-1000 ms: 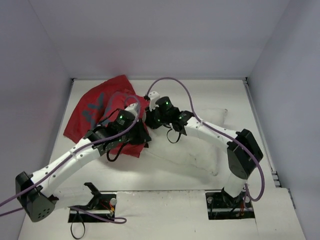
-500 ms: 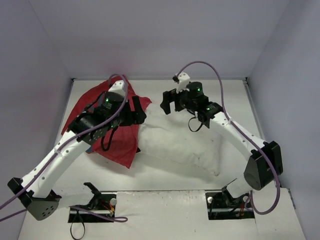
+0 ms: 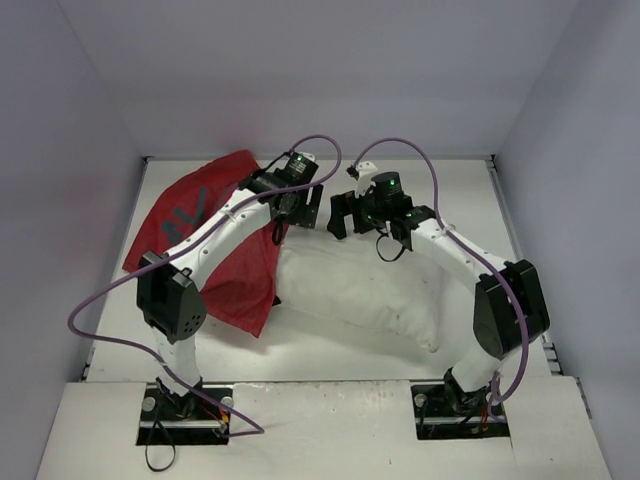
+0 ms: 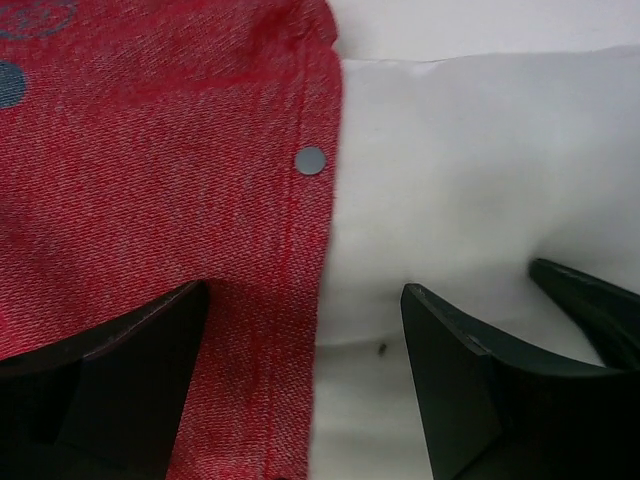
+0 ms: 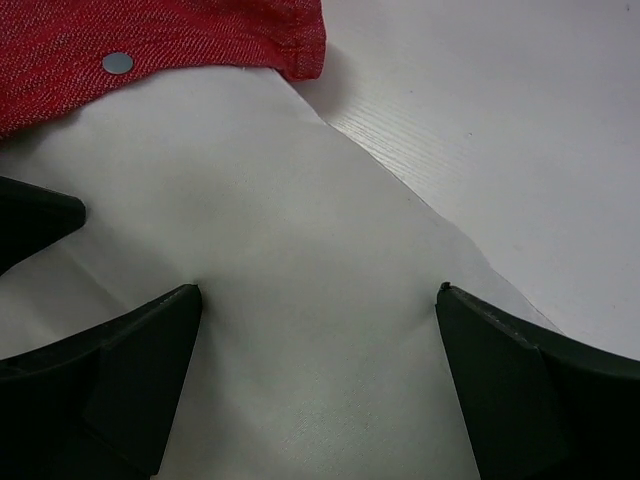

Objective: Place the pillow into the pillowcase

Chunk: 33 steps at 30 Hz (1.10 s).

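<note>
My left gripper [image 3: 300,212] has its jaws spread wide w/ nothing btwn them, pointing down at the cloth. In the wrist view the left gripper [image 4: 305,290] straddles the hem of the pillowcase [image 4: 150,180]. Red fabric sits under and beyond the finger at that view's left, and the pillow [image 4: 450,150] sits under and beyond the other finger. The hem runs straight out from the gap, w/ a small round snap [image 4: 310,160] on it just ahead of the tips. Can't tell if either finger touches the fabric.

My right gripper [image 3: 350,218] is also wide apart and holds nothing. It's just beside the left one, the two nearly facing. From its wrist cam the right gripper [image 5: 318,290] is over the pillow [image 5: 300,250], white cloth filling the space btwn and ahead of the tips. Further ahead and off to that view's left, the pillowcase [image 5: 150,40] edge lies over the pillow's corner, a snap [image 5: 118,62] on its hem. Bare table [image 5: 500,120] shows ahead to the right.

From above, the pillow [image 3: 370,290] stretches back from both jaws toward the right arm's base. The pillowcase [image 3: 245,280] spreads out under my left arm. How far the pillow goes inside I can't tell.
</note>
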Available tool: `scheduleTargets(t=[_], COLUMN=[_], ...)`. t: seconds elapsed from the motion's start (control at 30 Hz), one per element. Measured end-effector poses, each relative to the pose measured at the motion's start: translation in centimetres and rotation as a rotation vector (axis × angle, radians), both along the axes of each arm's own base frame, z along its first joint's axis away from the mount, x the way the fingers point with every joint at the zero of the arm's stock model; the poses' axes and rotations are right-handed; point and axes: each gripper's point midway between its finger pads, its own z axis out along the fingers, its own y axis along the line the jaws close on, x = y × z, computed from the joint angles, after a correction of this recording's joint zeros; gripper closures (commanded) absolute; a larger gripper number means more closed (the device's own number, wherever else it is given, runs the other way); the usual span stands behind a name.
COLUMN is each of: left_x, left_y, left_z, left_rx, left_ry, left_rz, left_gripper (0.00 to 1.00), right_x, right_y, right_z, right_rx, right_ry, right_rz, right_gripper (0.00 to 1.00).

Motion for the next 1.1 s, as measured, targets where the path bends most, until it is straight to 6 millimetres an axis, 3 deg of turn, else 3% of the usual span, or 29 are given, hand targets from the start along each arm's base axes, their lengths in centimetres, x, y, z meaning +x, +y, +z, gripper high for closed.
scheduleTargets(t=[0.3,0.4,0.43,0.5,0.53,0.6,0.63,0.67,0.8,0.87,1.0,1.1], left_x=[0.6,0.9,1.1,1.4,1.5,1.8,2.0,2.1,2.2,1.2,-4.0,-6.9], left_y=[3.0,3.3,3.3,3.1,3.0,2.9,2.7,2.3,-1.2,-4.5,-10.7,-11.7], left_z=[-0.1,-0.5,-0.7,-1.3,-1.5,-1.5,-1.3,-0.8,2.9,4.9,7.4,7.1], left_rx=[0.167,0.199,0.205,0.215,0.224,0.227,0.219,0.206,0.068,-0.052,-0.291,-0.393], left_ry=[-0.039,-0.039,-0.037,-0.029,-0.027,-0.025,-0.031,-0.038,-0.087,-0.102,-0.096,-0.052], left_rz=[0.035,0.037,0.037,0.037,0.031,0.027,0.023,0.017,-0.064,-0.153,-0.339,-0.386], left_gripper=[0.27,0.41,0.62,0.9,1.0,1.0,1.0,1.0,1.0,1.0,1.0,1.0], right_x=[-0.4,-0.5,-0.5,-0.5,-0.6,-0.7,-0.9,-1.1,-2.0,-2.7,-3.5,-4.0], right_y=[0.2,0.3,0.3,0.3,0.4,0.5,0.7,0.8,1.5,2.2,2.9,2.6], right_z=[-1.0,-1.2,-1.1,-1.0,-1.0,-0.8,-0.7,-0.6,0.5,1.4,2.9,2.7], right_rx=[0.018,0.029,0.033,0.039,0.045,0.049,0.058,0.065,0.102,0.129,0.18,0.198], right_ry=[0.005,0.008,0.008,0.006,0.008,0.003,0.004,0.004,0.01,0.011,0.021,0.042], right_rz=[0.008,0.008,0.008,0.013,0.019,0.033,0.043,0.055,0.083,0.096,0.09,0.059], right_gripper=[0.02,0.07,0.14,0.28,0.5,0.78,1.0,1.0,1.0,1.0,1.0,1.0])
